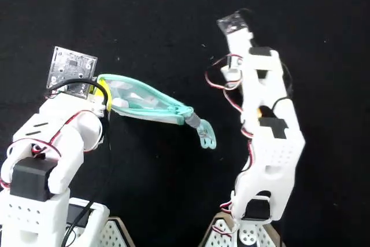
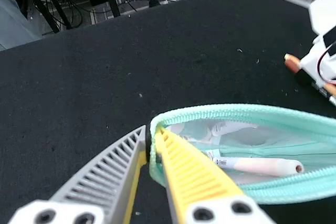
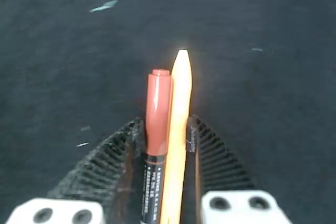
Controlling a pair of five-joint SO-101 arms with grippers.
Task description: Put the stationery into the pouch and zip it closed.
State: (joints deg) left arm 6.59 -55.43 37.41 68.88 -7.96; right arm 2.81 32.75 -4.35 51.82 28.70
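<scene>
Two left pincer (image 2: 152,142) fingers (image 2: 191,174) astride pouch (image 2: 236,112) rim.

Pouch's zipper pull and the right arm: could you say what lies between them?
Only bare black table between zipper pull and right arm, in the high view.

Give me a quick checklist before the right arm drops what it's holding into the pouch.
1. Left end effector clamped on pouch rim: ok.
2. Pouch mouth unzipped and open: ok.
3. Right end effector gripping red-capped pen, orange pointed stick alongside: ok.
4. Pen lined up over the opening: not ok, it is off to the pouch's side.
5. Space inside beside the white pen: cannot tell.
6. Zipper pull free at the end away from the left end effector: ok.
</scene>
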